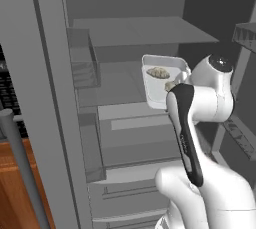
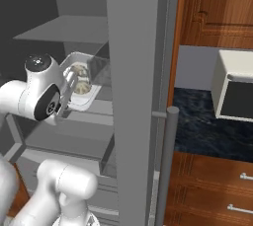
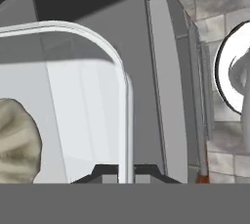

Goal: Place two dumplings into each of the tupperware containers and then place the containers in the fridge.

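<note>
Inside the open fridge (image 1: 125, 33), above its middle shelf, the gripper (image 3: 126, 171) is pinched nearly closed on the rim of a tupperware container (image 1: 162, 80), fingertips (image 3: 105, 173) either side of the wall. Tray pale, shallow, tilted; two tan folded dumplings lie inside. Arm reaches forward, wrist bent toward the shelves.
</note>
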